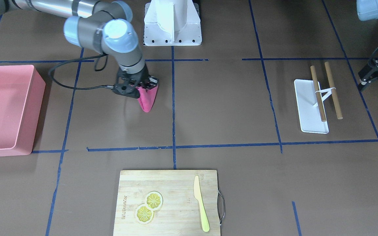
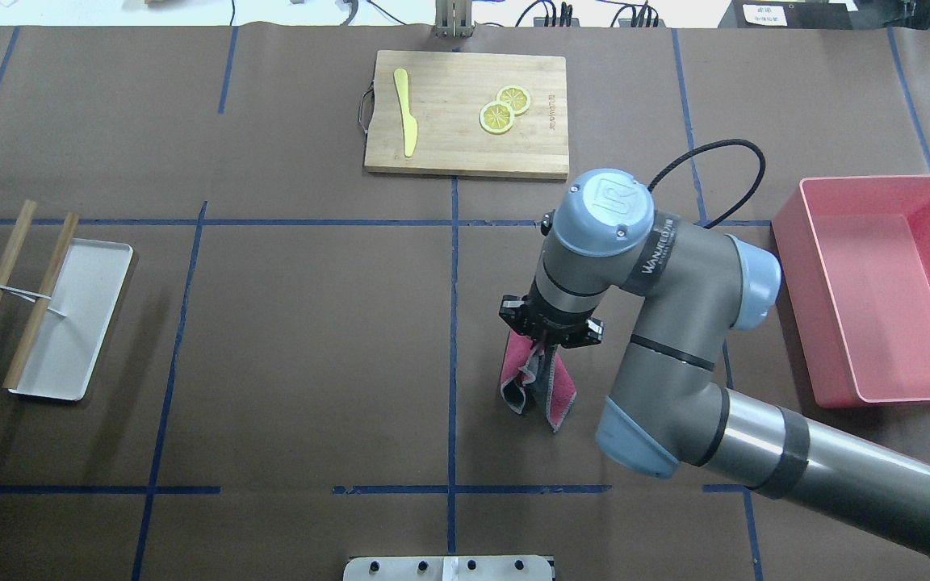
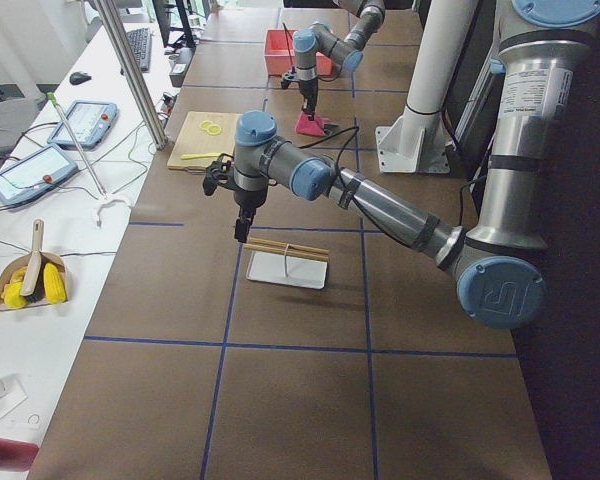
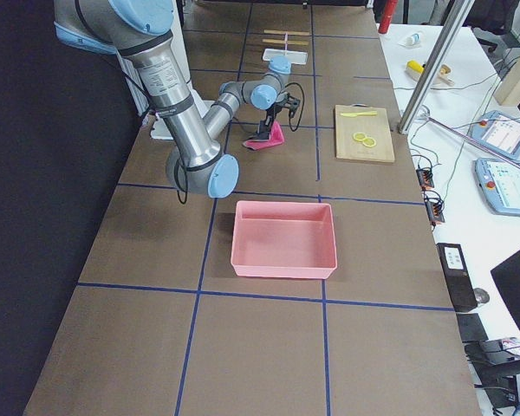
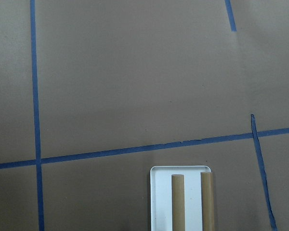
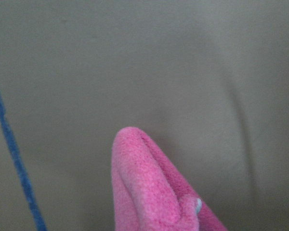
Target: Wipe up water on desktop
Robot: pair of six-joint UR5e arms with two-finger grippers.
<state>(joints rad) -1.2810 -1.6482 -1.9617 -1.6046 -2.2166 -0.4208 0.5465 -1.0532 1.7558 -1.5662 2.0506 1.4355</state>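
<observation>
Front view: the right claw (image 1: 143,86) is clenched on a pink cloth (image 1: 148,100), which hangs with its long axis upright and its tip down over the brown table (image 1: 225,108). The left claw (image 1: 371,74) sits at the frame's edge; whether it is clenched or released cannot be told.

Overhead: the cloth dangles beside a blue tape line (image 2: 454,363). Lettering on the arm (image 2: 675,266) and the board (image 2: 465,137) is too small to read.

Right wrist: the cloth's tip points at bare table.

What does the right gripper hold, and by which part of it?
The right gripper holds a pink fleece cloth, pinched at its bunched top; the rest hangs down below it.
</observation>
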